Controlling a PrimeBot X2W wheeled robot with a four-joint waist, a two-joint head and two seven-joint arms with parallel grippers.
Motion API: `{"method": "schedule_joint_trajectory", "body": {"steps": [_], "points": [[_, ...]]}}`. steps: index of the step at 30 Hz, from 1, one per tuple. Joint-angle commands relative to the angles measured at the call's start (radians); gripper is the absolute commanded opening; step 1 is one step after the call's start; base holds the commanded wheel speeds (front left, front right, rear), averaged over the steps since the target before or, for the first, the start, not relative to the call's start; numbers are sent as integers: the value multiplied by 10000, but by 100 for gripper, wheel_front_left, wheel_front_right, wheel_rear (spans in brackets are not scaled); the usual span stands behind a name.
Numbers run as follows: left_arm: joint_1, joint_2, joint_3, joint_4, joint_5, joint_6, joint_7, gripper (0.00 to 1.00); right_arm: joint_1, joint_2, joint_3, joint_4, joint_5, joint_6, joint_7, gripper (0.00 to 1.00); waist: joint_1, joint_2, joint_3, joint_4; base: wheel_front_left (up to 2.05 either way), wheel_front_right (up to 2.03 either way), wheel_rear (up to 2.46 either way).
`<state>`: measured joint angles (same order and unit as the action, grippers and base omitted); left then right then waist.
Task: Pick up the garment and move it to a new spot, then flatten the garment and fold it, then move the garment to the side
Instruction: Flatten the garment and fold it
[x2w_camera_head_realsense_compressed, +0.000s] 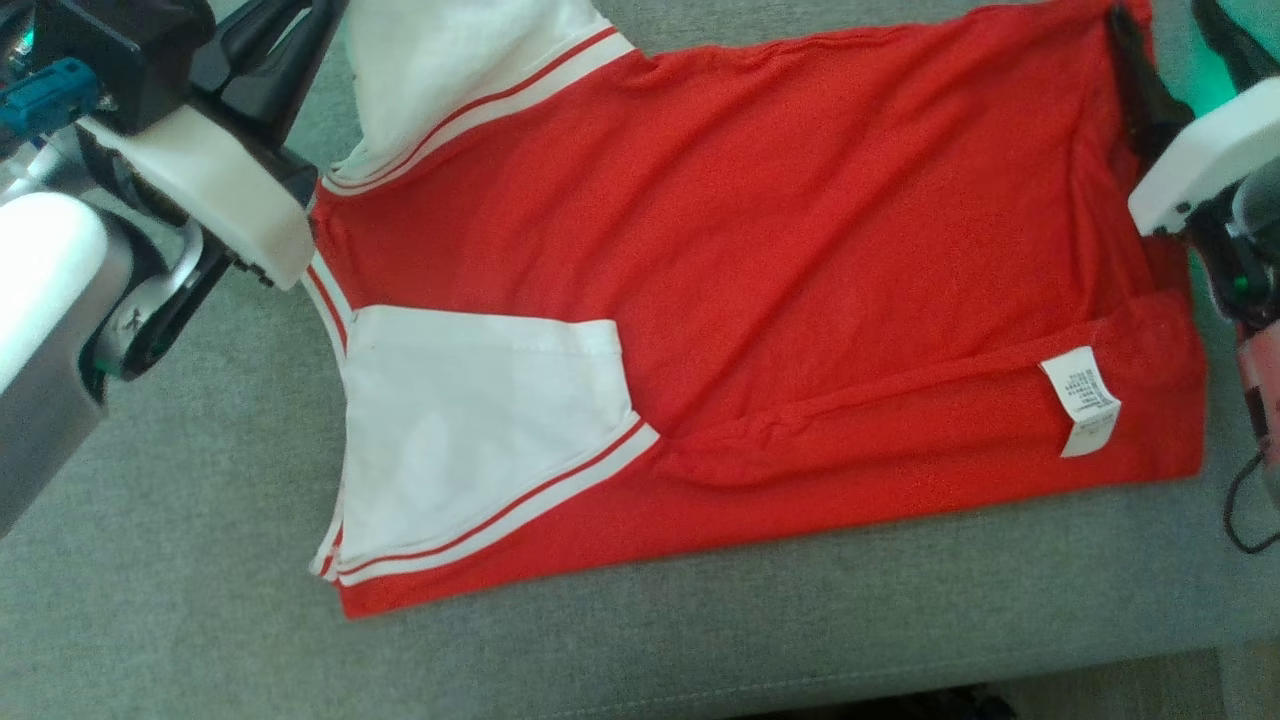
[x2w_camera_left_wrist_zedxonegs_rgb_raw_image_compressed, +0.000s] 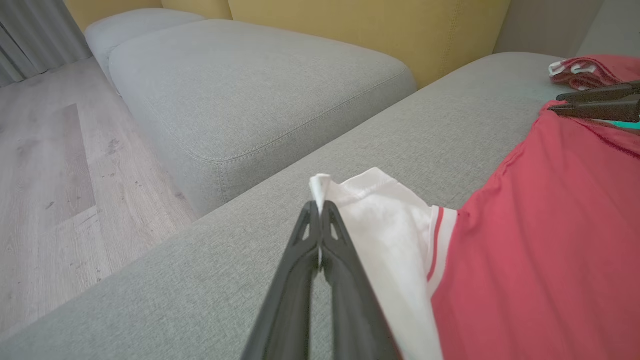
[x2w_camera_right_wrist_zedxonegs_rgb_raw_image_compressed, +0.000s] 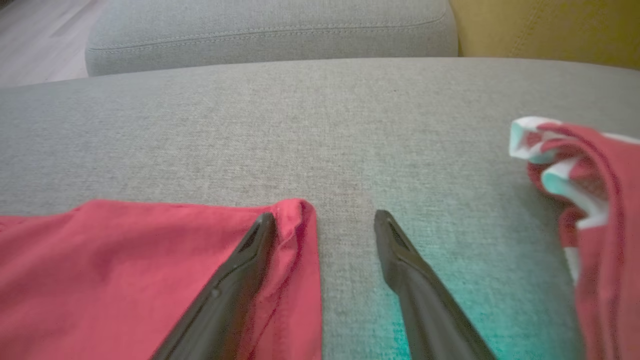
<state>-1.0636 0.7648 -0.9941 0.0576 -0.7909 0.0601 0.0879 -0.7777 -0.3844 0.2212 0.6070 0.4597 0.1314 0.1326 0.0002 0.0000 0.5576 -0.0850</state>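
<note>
I see first the grey seat cushion (x2w_camera_head_realsense_compressed: 150, 600), a wide pad of coarse woven fabric with rounded, stitched edges. In the left wrist view a second cushion (x2w_camera_left_wrist_zedxonegs_rgb_raw_image_compressed: 240, 80) of the same fabric lies beyond it, with a yellow backrest (x2w_camera_left_wrist_zedxonegs_rgb_raw_image_compressed: 350, 30) behind and a pale wooden floor (x2w_camera_left_wrist_zedxonegs_rgb_raw_image_compressed: 45, 175) at the left. The garment (x2w_camera_head_realsense_compressed: 760, 260) lies spread over the seat cushion. It is a red shirt of soft knit, mostly flat, with one long fold running along its near side. Its sleeves are at the left and its straight hem is at the right. The near sleeve (x2w_camera_head_realsense_compressed: 470, 440) is white, with a red and white striped band, and it lies flat on the red body. The far sleeve (x2w_camera_head_realsense_compressed: 450, 60) is of the same kind and is raised a little at the far left. At the far right a crumpled cloth (x2w_camera_right_wrist_zedxonegs_rgb_raw_image_compressed: 590, 200), red with white edges, sits apart from the shirt. The left gripper (x2w_camera_left_wrist_zedxonegs_rgb_raw_image_compressed: 320, 207) is closed fully, and the white edge of the far sleeve is pinched between its thin dark fingers. The right gripper (x2w_camera_right_wrist_zedxonegs_rgb_raw_image_compressed: 325, 216) is spread wide and holds nothing. One finger lies on the far right hem corner and the other is over bare cushion. A small white label (x2w_camera_head_realsense_compressed: 1082, 400) with fine print sits near the hem.
</note>
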Motion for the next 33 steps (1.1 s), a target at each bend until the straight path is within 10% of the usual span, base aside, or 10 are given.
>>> {"method": "schedule_joint_trajectory", "body": {"steps": [1,5,9,33], "points": [[-489,300,562,-109,91,-68,-6,0,-185,-231,239,-51,156,-7,1,100,-2,0,58,63,0,0,0],[-581,230,578,103,74,-146,-88,0,-595,-394,783,378,429,-7,-86,100,-2,0,101,129,0,0,0],[-583,183,598,262,15,-185,-182,0,-862,-586,1346,665,699,-7,-101,0,-2,0,105,187,0,0,0],[-1550,36,1265,1480,286,-674,-2030,0,-1267,-2141,1955,-249,2551,-7,-1678,0,-2,0,-710,405,0,0,0]]}}
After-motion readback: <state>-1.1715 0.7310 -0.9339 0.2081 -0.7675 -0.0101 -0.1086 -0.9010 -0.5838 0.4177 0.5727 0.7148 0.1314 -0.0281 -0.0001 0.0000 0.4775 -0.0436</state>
